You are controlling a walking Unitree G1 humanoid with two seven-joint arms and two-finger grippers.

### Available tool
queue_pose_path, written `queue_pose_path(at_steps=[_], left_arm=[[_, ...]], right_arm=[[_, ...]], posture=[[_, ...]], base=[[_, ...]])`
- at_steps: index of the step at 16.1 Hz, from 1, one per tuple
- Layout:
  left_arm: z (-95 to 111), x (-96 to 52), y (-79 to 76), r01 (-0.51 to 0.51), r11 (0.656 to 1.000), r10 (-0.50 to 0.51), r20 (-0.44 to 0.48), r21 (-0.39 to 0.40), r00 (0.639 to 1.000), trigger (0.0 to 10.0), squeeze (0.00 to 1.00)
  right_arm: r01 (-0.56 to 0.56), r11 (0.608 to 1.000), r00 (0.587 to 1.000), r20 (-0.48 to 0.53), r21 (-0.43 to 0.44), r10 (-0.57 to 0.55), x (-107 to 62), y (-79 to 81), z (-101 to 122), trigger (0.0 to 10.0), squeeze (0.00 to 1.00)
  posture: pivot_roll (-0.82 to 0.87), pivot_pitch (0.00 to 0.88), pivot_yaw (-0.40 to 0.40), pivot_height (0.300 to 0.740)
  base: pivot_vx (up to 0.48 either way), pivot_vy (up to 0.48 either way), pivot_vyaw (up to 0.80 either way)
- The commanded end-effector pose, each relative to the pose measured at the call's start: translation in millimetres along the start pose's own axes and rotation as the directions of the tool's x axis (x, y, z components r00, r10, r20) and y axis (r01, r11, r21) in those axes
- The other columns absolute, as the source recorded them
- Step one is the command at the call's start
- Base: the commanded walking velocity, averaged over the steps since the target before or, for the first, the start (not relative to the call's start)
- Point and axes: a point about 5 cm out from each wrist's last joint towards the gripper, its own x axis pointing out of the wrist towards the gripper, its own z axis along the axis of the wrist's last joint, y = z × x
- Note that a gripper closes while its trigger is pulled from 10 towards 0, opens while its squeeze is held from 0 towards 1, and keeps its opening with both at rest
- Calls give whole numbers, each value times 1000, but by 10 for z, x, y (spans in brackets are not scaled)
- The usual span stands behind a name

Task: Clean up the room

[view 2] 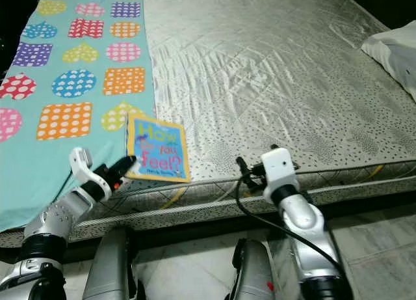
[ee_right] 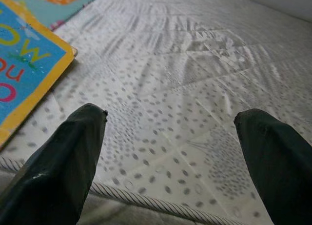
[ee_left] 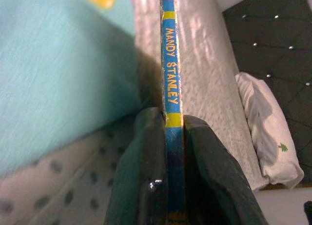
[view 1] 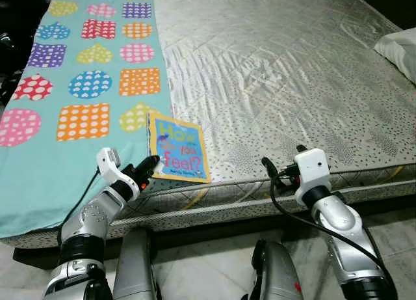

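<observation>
A thin blue children's book with a yellow border point(view 1: 178, 147) is held tilted over the bed near its front edge, where the teal blanket point(view 1: 78, 98) meets the bare mattress point(view 1: 273, 72). My left gripper point(view 1: 149, 167) is shut on the book's near left corner. In the left wrist view the two black fingers point(ee_left: 148, 171) clamp the book's spine point(ee_left: 171, 83), which reads "MANDY STANLEY". My right gripper point(view 1: 278, 170) stands open at the mattress edge, to the right of the book. Its fingers point(ee_right: 63, 156) are wide apart over bare mattress, with the book's corner point(ee_right: 29, 64) off to one side.
The teal blanket with coloured dotted shapes covers the bed's left part. A white pillow point(view 1: 400, 49) lies at the far right of the mattress. Pale tiled floor point(view 1: 214, 267) shows below the bed's edge between my legs.
</observation>
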Motion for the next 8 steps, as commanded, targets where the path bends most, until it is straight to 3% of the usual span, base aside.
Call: queue_pose_path(at_steps=[1, 3, 4, 5, 6, 7, 8], left_arm=[[71, -5, -85, 14, 998, -15, 20, 59, 1000, 0, 0], [139, -24, -218, 43, 986, -48, 34, 158, 998, 0, 0], [191, -64, -279, 3, 960, -14, 37, 281, 999, 0, 0], [225, -115, -288, -29, 944, 11, 58, 328, 998, 0, 0], [237, -211, -276, -49, 929, 27, 66, 367, 997, 0, 0], [228, -356, -260, -73, 892, 47, 69, 446, 997, 0, 0], [218, -409, -259, -84, 884, 57, 74, 461, 996, 0, 0]], right_arm=[[-4, 999, 1000, -4, 38, 4, 25, 42, -10, 10000, 0], [11, 990, 1000, -8, 140, -10, 82, 119, 10, 10000, 0], [33, 966, 999, -32, 255, -26, 145, 177, 29, 10000, 0], [38, 945, 999, -45, 326, -25, 191, 225, 55, 10000, 0], [19, 937, 1000, -24, 349, -11, 236, 287, 129, 10000, 0], [-13, 934, 1000, 15, 356, 8, 277, 366, 230, 10000, 0], [-14, 929, 1000, 21, 370, 6, 286, 381, 252, 10000, 0]], posture=[[-69, 98, -70, 537], [-48, 82, -70, 537], [-41, 78, -70, 537], [-26, 74, -67, 537], [-26, 74, -67, 537], [-4, 75, -60, 537], [15, 79, -61, 537]], base=[[0, 0, 0], [0, 0, 0], [0, 0, 0], [0, 0, 0], [0, 0, 0], [0, 0, 0], [0, 0, 0]])
